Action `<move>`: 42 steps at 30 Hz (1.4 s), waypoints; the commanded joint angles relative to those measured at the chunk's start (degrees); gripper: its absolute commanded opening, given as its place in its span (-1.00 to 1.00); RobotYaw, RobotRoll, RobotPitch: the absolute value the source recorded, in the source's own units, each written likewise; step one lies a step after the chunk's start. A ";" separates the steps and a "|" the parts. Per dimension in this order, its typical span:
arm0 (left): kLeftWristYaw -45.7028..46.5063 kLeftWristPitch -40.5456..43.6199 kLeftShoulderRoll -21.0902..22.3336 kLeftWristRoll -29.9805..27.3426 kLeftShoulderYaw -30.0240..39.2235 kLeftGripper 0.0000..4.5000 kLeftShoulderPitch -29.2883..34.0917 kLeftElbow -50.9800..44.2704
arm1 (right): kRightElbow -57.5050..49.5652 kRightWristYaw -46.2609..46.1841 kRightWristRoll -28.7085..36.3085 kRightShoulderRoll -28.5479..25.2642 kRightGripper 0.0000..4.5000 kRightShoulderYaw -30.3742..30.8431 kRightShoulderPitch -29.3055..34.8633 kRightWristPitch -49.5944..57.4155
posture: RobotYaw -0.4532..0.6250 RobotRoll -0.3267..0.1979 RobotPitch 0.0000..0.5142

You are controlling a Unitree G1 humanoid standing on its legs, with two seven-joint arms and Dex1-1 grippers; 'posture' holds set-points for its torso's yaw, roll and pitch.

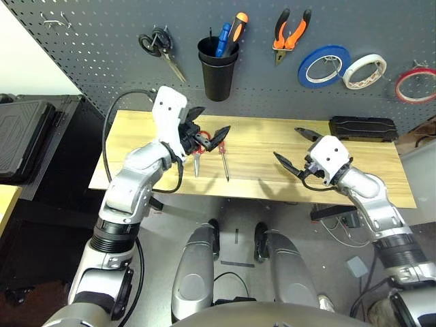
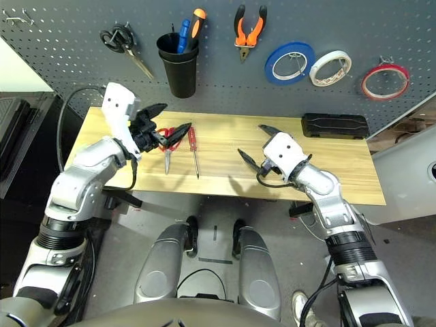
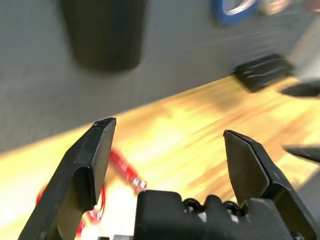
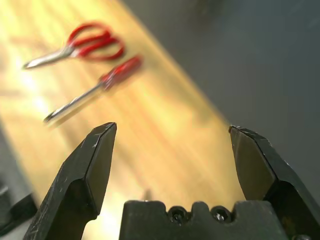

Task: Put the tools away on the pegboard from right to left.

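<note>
From the head camera you see the red tape ring (image 1: 415,85) and pliers (image 1: 291,32) hung on the pegboard (image 1: 102,48); your right wrist view gives the red-handled scissors (image 4: 82,44) and screwdriver (image 4: 95,90) lying side by side on the table (image 1: 272,146). Left gripper (image 1: 208,129) and right gripper (image 1: 294,146) both stand spread, empty

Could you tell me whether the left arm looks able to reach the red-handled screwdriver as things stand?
Probably yes: the open left end effector hovers well above the red-handled screwdriver, with only the red-handled scissors lying alongside it.
</note>
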 commanded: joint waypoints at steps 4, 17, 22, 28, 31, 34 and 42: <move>3.87 2.32 -4.60 3.55 -2.55 1.00 -1.08 9.42 | -0.33 0.23 -1.64 -0.57 1.00 1.38 1.36 7.80 | 0.20 0.25 -0.02; 8.43 -4.97 -13.41 8.50 -1.43 1.00 -11.23 36.06 | -3.03 -5.32 -1.46 3.58 1.00 -0.17 3.63 24.28 | 0.06 0.25 0.20; 9.45 -9.08 -15.02 9.39 -0.19 1.00 -15.58 46.60 | -6.46 -5.67 -0.23 4.06 1.00 -0.68 5.39 26.98 | -0.03 0.25 0.26; 10.54 -15.61 -16.71 10.55 1.40 1.00 -20.53 59.83 | -9.67 -5.95 -0.07 3.38 1.00 -0.81 6.59 27.13 | -0.12 0.25 0.26; 10.91 -18.08 -17.18 10.94 2.09 1.00 -22.23 65.29 | -12.08 -6.38 0.12 3.44 1.00 -0.87 7.18 27.86 | -0.17 0.25 0.25; 12.05 -20.32 -17.36 11.34 3.09 1.00 -23.70 70.34 | -15.43 -6.26 0.36 3.34 1.00 -0.63 8.26 28.28 | -0.23 0.25 0.21; 15.71 -24.49 -17.01 12.15 5.98 1.00 -26.49 80.45 | -24.80 -4.92 1.62 1.33 1.00 -1.19 11.47 28.35 | -0.35 0.25 0.09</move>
